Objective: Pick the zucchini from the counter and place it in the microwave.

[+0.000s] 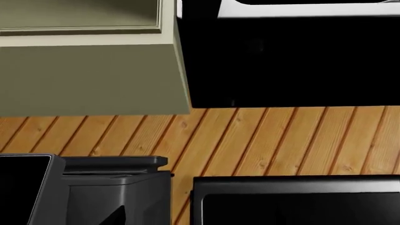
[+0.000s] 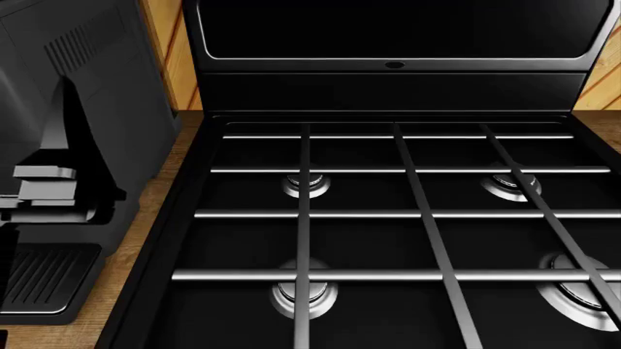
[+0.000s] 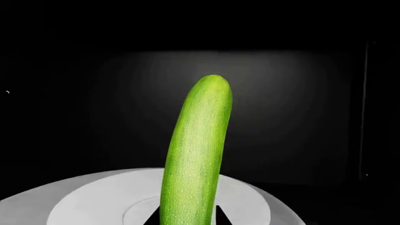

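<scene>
In the right wrist view my right gripper [image 3: 187, 221] is shut on the zucchini [image 3: 196, 150], a glossy bright green oblong pointing away from the camera. Dark fingertips [image 3: 151, 219] show on either side of its lower part. The zucchini is held inside a dark cavity, above a round white turntable plate [image 3: 87, 201]. The stove's back panel shows in the head view as a black glossy front with a grey rim and oval badge, and the microwave in the left wrist view [image 1: 293, 201]. The wooden counter [image 2: 145, 240] shows in strips. Only my left arm shows in the head view. My left gripper's fingertips show, apart, at the bottom of the left wrist view.
A black gas stove [image 2: 388, 218] with metal grates and several burners fills the head view. A tall dark grey coffee machine [image 2: 68, 145] stands left of it, also in the left wrist view [image 1: 112, 192]. A cream upper cabinet [image 1: 87, 70] and the black microwave [image 1: 287, 61] hang on the wood-plank wall [image 1: 250, 140].
</scene>
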{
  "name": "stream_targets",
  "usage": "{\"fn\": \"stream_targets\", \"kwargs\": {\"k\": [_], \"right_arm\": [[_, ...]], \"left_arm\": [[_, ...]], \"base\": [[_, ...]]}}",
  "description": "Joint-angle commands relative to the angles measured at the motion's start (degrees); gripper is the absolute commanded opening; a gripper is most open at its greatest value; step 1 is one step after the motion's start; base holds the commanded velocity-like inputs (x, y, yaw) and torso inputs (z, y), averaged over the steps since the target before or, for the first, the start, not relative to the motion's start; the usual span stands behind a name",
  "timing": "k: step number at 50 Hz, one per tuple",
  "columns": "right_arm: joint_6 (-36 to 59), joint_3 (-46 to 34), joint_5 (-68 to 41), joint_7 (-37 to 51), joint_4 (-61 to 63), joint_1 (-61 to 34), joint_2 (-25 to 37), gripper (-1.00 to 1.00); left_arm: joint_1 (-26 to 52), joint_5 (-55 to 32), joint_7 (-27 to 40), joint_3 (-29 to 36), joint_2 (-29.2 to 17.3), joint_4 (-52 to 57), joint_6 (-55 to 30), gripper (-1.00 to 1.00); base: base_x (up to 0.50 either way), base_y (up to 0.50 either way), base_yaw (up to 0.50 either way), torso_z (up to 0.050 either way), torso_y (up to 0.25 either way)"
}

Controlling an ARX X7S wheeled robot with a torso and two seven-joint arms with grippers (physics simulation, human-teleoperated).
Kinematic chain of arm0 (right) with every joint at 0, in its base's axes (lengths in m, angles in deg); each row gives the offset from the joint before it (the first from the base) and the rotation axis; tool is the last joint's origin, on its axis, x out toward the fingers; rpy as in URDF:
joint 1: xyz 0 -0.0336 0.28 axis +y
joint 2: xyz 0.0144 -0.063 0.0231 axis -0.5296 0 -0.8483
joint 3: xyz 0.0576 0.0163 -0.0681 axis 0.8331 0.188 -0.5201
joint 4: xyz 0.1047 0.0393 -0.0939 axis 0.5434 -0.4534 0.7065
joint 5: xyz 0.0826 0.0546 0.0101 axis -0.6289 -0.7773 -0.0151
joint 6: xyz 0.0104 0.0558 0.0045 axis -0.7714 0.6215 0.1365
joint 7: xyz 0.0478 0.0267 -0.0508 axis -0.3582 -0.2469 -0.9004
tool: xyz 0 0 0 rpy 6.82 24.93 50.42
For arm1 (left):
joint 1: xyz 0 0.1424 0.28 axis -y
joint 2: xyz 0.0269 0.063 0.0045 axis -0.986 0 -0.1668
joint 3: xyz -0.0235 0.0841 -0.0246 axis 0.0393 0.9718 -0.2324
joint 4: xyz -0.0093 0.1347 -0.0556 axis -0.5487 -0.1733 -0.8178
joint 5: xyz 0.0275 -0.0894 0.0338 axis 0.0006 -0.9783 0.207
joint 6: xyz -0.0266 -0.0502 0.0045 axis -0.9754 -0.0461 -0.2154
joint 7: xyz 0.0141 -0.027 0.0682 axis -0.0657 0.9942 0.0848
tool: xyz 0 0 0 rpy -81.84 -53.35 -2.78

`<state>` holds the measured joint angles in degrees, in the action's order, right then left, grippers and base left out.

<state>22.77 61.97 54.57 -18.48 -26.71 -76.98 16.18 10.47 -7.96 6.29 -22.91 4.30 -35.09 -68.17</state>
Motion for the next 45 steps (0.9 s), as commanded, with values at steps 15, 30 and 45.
{"fn": "stream_targets", "kwargs": {"k": [15, 30, 45], "right_arm": [[-1.5, 1.0, -2.9, -0.7, -5.5, 0.0, -1.4, -1.0], [-1.0, 0.8, -2.9, -2.6, -6.7, 0.0, -2.9, -1.0], [-0.9, 0.9, -2.6, -4.4, -6.8, 0.1, -4.9, -1.0]], "left_arm": [[-1.2, 0.6, -0.2, -0.1, 0.3, -0.4, 0.5, 1.0], [-1.6, 0.7, -0.4, -0.3, 0.6, -0.6, 0.8, 1.0], [-3.1, 0.8, 0.0, -1.1, -0.3, -0.5, 2.0, 1.0]], "base": [[0.0, 0.0, 0.0, 0.0, -0.002], [0.0, 0.0, 0.0, 0.0, -0.005], [0.0, 0.0, 0.01, 0.0, -0.005]]}}
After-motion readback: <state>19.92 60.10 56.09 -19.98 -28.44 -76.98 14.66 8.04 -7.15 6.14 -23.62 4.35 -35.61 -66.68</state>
